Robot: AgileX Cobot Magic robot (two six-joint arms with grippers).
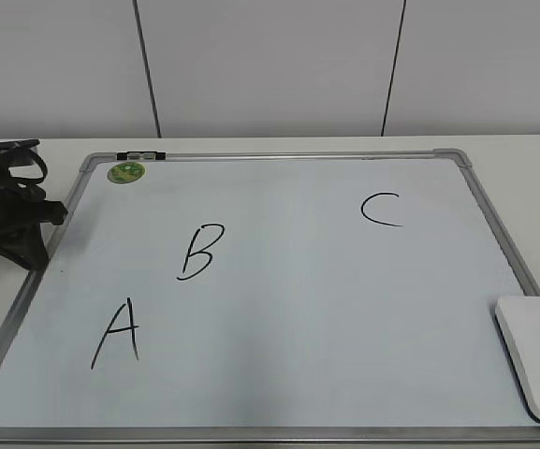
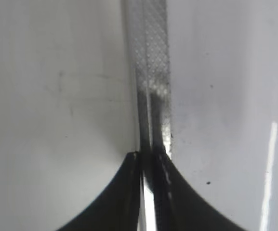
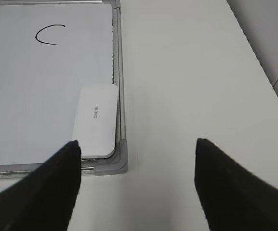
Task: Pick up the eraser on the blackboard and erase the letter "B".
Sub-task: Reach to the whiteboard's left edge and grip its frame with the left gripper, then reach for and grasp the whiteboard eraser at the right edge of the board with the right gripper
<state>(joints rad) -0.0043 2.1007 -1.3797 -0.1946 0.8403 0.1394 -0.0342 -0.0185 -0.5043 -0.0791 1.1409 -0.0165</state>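
Note:
The blackboard [image 1: 298, 309] is a white board with a grey frame, lying flat on the table. The black letter "B" [image 1: 201, 251] is at left centre, between "A" [image 1: 118, 333] and "C" [image 1: 381, 209]. The white eraser [image 1: 536, 355] lies on the board's near right corner. It also shows in the right wrist view [image 3: 96, 120]. My right gripper [image 3: 138, 143] is open and empty, above the table just beyond that corner. It is out of the exterior view. My left gripper [image 1: 26, 234] is shut with its tips at the board's left frame [image 2: 153, 72].
A small round green magnet [image 1: 126, 172] sits at the board's far left corner, beside a black clip [image 1: 141, 155] on the frame. A white wall stands behind the table. White table surface [image 3: 191, 86] lies right of the board.

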